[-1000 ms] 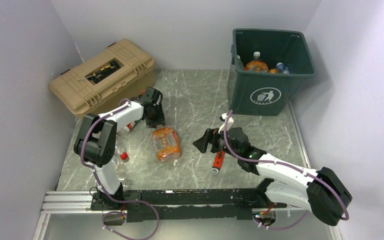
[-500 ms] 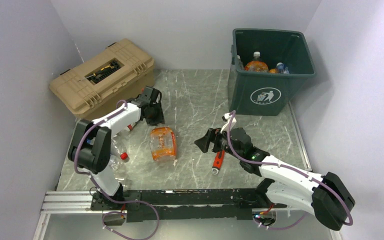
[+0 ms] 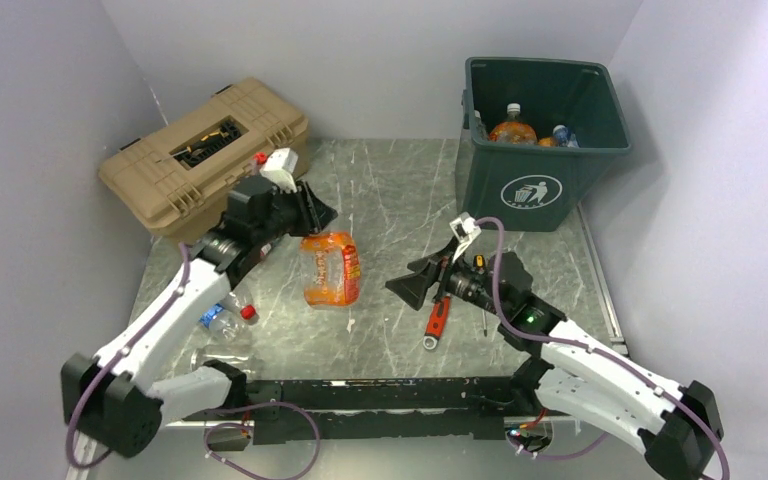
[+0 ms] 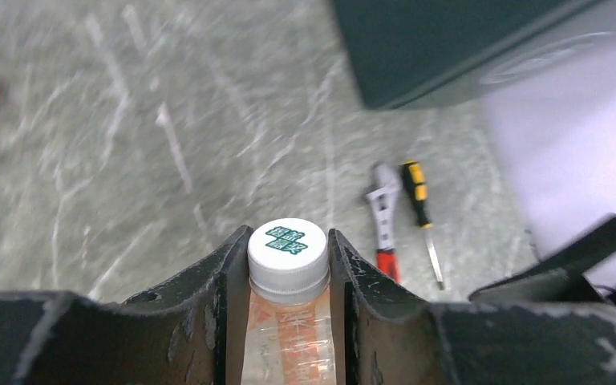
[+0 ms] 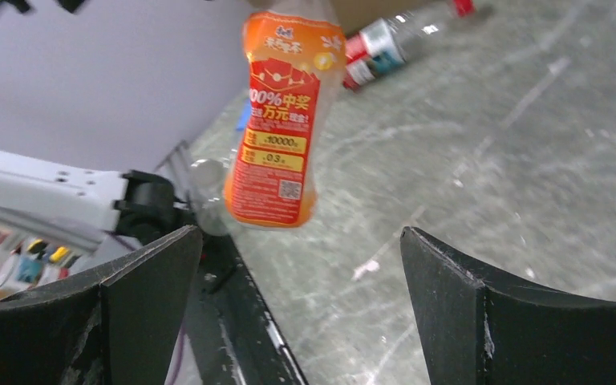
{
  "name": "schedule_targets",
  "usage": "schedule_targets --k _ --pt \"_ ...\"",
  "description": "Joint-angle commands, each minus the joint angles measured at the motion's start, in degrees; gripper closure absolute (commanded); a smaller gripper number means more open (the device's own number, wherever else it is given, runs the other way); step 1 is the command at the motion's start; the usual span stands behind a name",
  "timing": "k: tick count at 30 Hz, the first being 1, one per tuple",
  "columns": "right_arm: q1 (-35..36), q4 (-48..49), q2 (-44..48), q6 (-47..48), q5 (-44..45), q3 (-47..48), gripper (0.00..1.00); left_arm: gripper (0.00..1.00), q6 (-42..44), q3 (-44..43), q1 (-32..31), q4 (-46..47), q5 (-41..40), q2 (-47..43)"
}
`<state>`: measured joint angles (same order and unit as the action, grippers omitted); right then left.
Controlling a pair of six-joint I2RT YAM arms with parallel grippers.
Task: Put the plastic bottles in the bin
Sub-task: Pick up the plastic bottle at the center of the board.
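The left gripper (image 4: 287,269) is clamped on the neck of a crushed orange plastic bottle (image 3: 331,268). One finger sits on each side just under its white screw cap (image 4: 287,249), whose green printed characters are too small to read. The bottle hangs neck-up over the grey marbled table (image 3: 390,190), left of centre and well apart from the tall dark green square plastic bin (image 3: 540,165) at the far right corner. In the right wrist view its orange and red label reads "100%中奖" in large white type, with "10000" and "0.3" on yellow strips below and a small square code patch near the bottom. The bin's front bears a white litter symbol (image 3: 532,190). Inside it lie an orange bottle with a white cap (image 3: 513,128) and a second bottle with blue on it (image 3: 560,133). The right gripper (image 3: 412,287) is near the table's centre, facing the hanging bottle, its jaws spread wide with nothing between them. Just beside it a red-handled metal wrench (image 3: 437,318) and a yellow-and-black-handled screwdriver (image 4: 417,192) lie side by side. A clear bottle with a red-and-white label (image 5: 377,44) lies on the table behind the hanging one, its print blurred. Near the left edge lies a clear bottle with a red cap and blue label (image 3: 225,315). A tan plastic toolbox (image 3: 205,155) sits at the far left.
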<state>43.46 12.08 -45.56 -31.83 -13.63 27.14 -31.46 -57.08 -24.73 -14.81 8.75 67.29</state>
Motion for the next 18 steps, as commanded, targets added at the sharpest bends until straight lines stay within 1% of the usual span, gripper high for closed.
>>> schedule_targets --k 1,3,5,7,9,13,14,18 --pt "0.5 4.1 2.9 2.1 -7.2 4.5 0.0 1.0 3.5 3.9 -0.1 17.3 11.6 -9.1" --pt "1.1 5.5 2.5 2.2 -6.6 6.0 0.0 1.0 3.3 4.3 -0.1 19.7 14.0 -11.5" --pt "2.5 5.4 0.4 3.2 -5.3 8.4 0.0 1.0 2.9 3.5 -0.1 19.5 15.5 -12.4" --pt "6.2 5.6 -1.9 5.9 -2.3 10.5 0.0 1.0 1.4 3.8 -0.2 21.3 16.4 -13.4" --pt "11.2 5.8 -3.9 8.7 2.8 12.5 0.0 1.0 0.0 4.6 -0.2 22.4 16.3 -14.3" --pt "18.6 5.5 -8.3 13.1 13.9 16.2 0.0 1.0 0.4 4.1 -0.2 19.5 13.9 -15.6" --pt "20.3 6.0 -9.4 13.5 18.0 16.5 0.0 1.0 0.6 4.1 -0.2 19.1 13.6 -16.0" --pt "23.5 6.7 -12.2 14.8 28.4 17.9 0.0 1.0 0.5 4.8 -0.2 18.7 12.9 -18.6"
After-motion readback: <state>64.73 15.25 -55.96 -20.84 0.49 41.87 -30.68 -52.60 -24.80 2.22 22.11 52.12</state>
